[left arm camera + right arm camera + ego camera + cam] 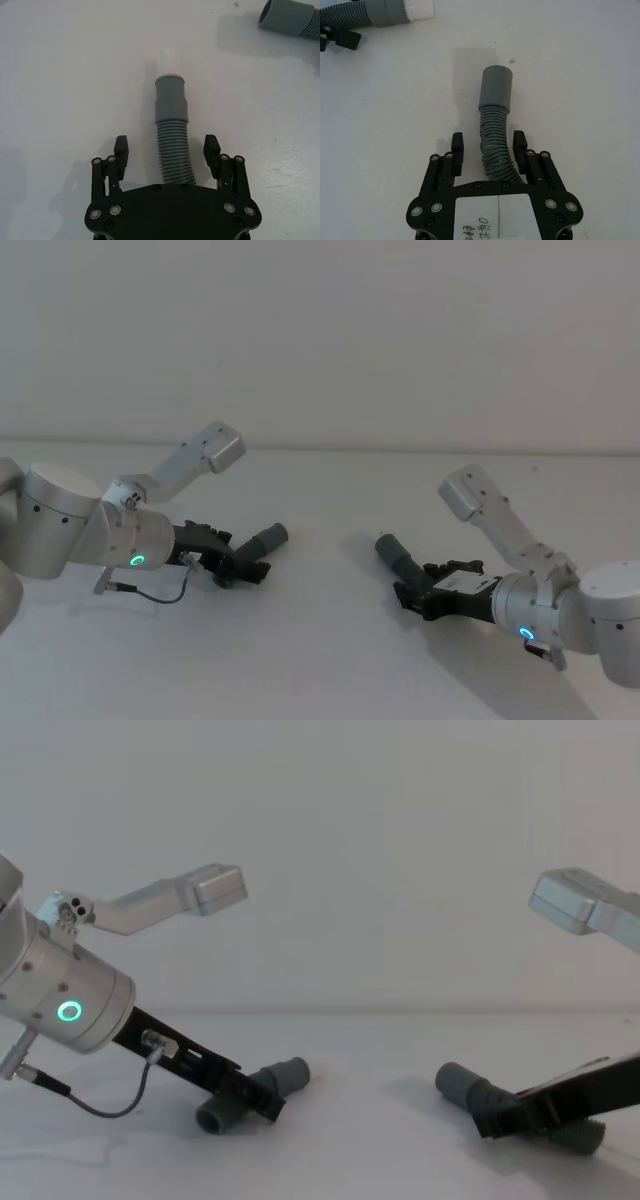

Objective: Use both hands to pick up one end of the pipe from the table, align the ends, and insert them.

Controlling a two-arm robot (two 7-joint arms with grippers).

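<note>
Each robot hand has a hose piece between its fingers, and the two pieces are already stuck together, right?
No. The head view shows the left hose piece and the right hose piece lying apart, not joined. The rest is right.

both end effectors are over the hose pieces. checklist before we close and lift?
1. Left end effector open, straddling the ribs of the left hose piece: ok.
2. Right end effector open, straddling the ribs of the right hose piece: ok.
3. Both pieces resting on the table: ok.
4. Cuffs in line: not ok. Left cuff and right cuff lie apart, at an angle.
5. Which cuff enters which: left into right. The left one carries a white tip.
</note>
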